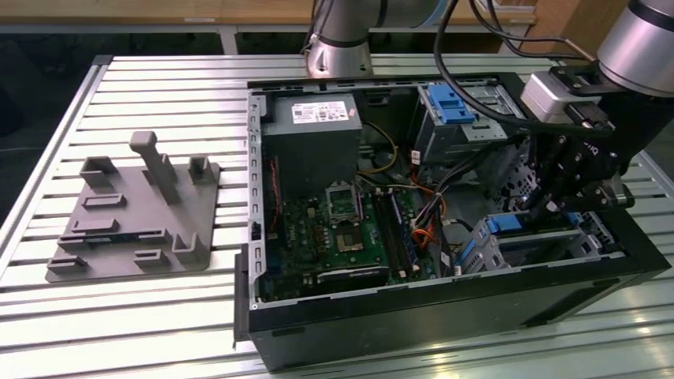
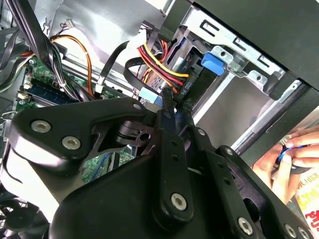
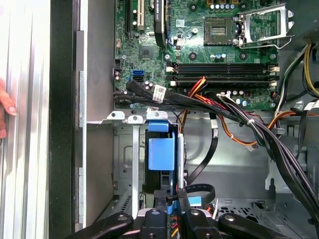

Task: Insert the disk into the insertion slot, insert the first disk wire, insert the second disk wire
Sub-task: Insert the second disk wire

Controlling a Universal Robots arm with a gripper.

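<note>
Blue-framed disk (image 3: pixel 162 149) sits inside the grey sheet-metal insertion slot (image 3: pixel 130 119), with the black pincer (image 3: pixel 170 197) closed on a thin black wire plug (image 2: pixel 166 98) just beside it.

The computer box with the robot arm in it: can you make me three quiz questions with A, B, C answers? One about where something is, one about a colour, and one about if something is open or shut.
1. Where is the gripper?
A. High above the case
B. Down inside the computer case
C. Outside, beside the case

2. What colour is the disk's carrier?
A. Red
B. Blue
C. Pink

3. How is the side of the case?
A. Open
B. Shut
C. Taped over

Answers:
1. B, because the gripper sits right by the disk's carrier inside the case.
2. B, because the carrier is bright blue plastic.
3. A, because the green motherboard shows inside.
</note>
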